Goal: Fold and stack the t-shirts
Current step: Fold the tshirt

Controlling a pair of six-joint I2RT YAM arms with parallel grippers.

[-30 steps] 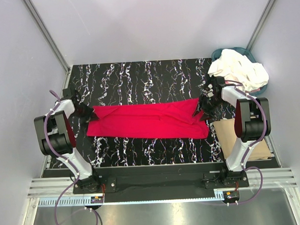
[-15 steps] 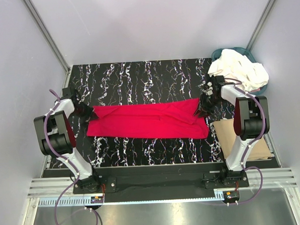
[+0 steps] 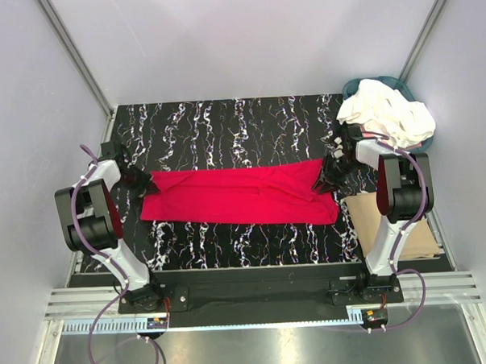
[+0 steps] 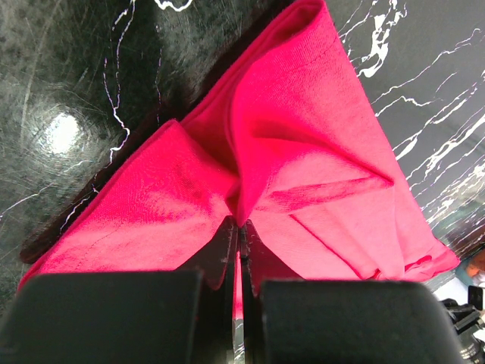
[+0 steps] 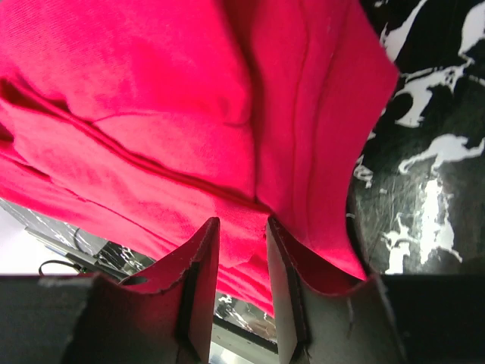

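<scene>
The red t-shirt (image 3: 240,197) lies flat on the desk (image 3: 224,126) as one long band stretched between your two end effectors. Each short end of it sits under one of them. It looks folded lengthwise once already, judging by the layered edges in the wrist views. I judge the crosswise folds are still to do, and nothing is stacked yet.

The left end effector (image 4: 239,225) is pinched tight on the shirt's left end, with cloth rising in a ridge straight ahead of its tips. The right end effector (image 5: 241,227) stands narrow, not fully closed, with red cloth filling the gap. That reads as still closing on, not yet gripping, a thick bunch of layers at the shirt's right end.

The cream-white t-shirts (image 3: 385,119) are heaped unfolded in the teal basket (image 3: 353,87), just beyond and outboard of the right end effector. So most of the job remains. The cardboard sheet (image 3: 390,224) lies on the base side of that same end effector, bare.

Compared with a second ago, the left arm has not moved. The right end effector has narrowed onto the cloth, and its forearm has swung slightly inward. The shirt's outline is practically unchanged.
</scene>
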